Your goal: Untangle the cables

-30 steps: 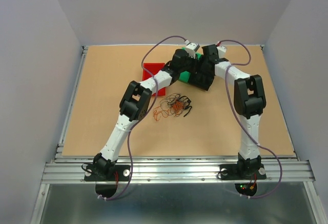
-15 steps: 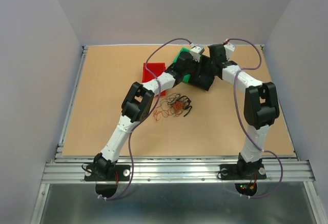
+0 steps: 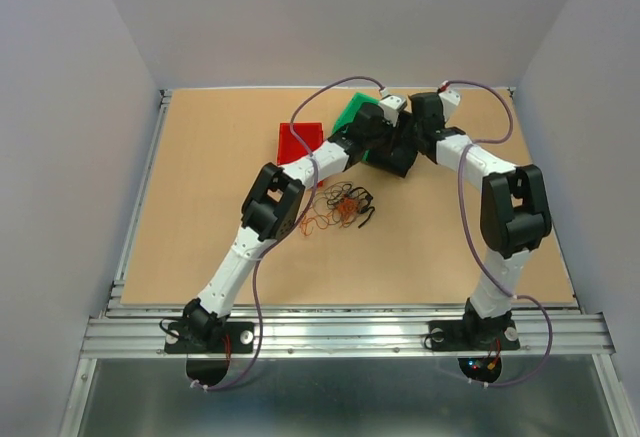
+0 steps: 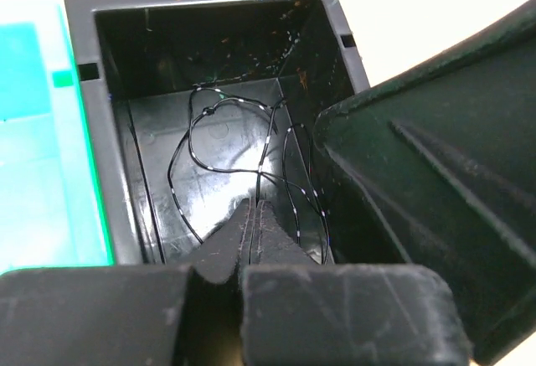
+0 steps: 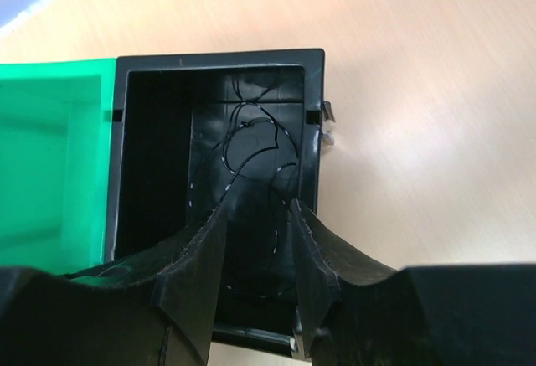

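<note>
Top view: three bins sit upper centre on the table [image 3: 200,217]. The leftmost bin [image 3: 299,141] is lowest, the middle bin [image 3: 351,114] is up and right of it, and the rightmost bin [image 3: 402,164] is mostly under both wrists. The cable bunch [image 3: 337,208] lies at frame centre, below the bins and apart from them. Wrist views: one loose wire [image 4: 224,144] lies inside the rightmost bin, and the middle bin butts against its left wall. The left gripper [image 4: 254,215] and right gripper [image 5: 260,215] are over its opening.

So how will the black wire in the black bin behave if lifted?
Probably floppy: the wire lies in loose loops with no set shape. Likely very light, being hair-thin against the bin. It may snag on itself, since its loops cross at a knot-like spot.
</note>
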